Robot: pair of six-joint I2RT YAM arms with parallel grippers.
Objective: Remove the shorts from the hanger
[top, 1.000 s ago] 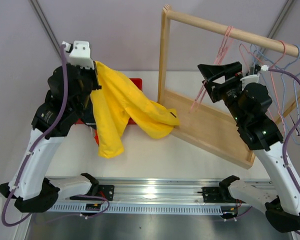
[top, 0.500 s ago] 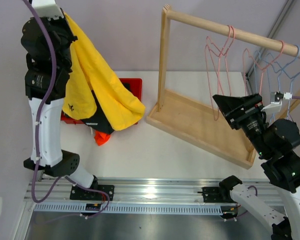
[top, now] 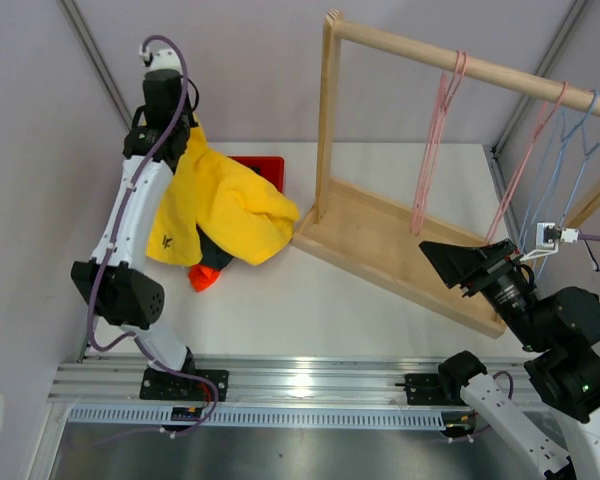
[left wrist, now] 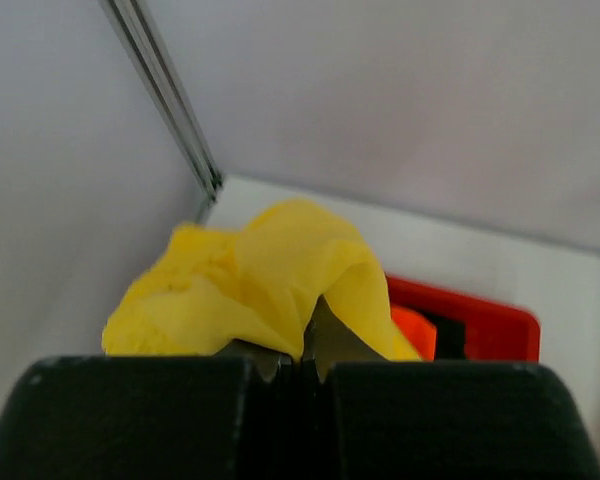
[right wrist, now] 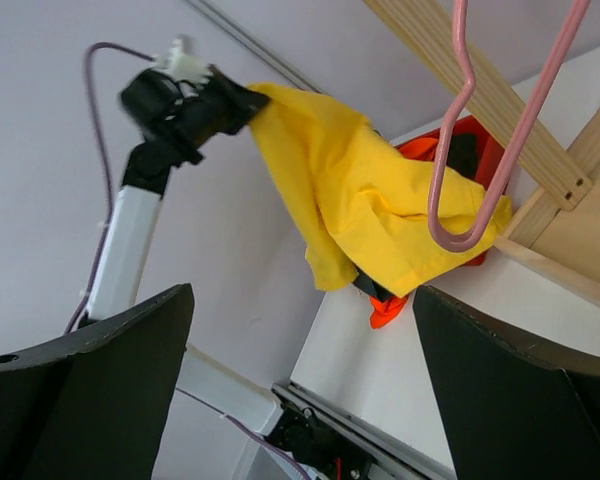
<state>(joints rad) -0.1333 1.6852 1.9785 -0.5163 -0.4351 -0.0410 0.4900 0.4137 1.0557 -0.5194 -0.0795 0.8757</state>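
My left gripper (top: 179,134) is raised at the back left and shut on a fold of the bright yellow shorts (top: 225,205). The shorts hang from it and drape over the red bin (top: 268,166). In the left wrist view the jaws meet on the yellow fabric (left wrist: 270,285). Orange shorts (top: 201,277) and black shorts (top: 216,257) poke out beneath the yellow pair. Bare pink hangers (top: 432,150) and blue hangers (top: 572,160) hang on the wooden rack's rail (top: 450,55). My right gripper (top: 458,264) stands open with nothing between its fingers, near the rack's base, facing the pile.
The wooden rack's base board (top: 400,250) lies slanted across the table's right half, and its upright post (top: 327,120) stands next to the bin. A pink hanger (right wrist: 485,140) dangles just ahead of the right wrist camera. A metal rail (top: 300,385) runs along the near edge.
The left arm swung from high at the left down toward the back, and the yellow shorts sank onto the pile at the bin. The right arm drew back slightly and lower. The hangers swayed.
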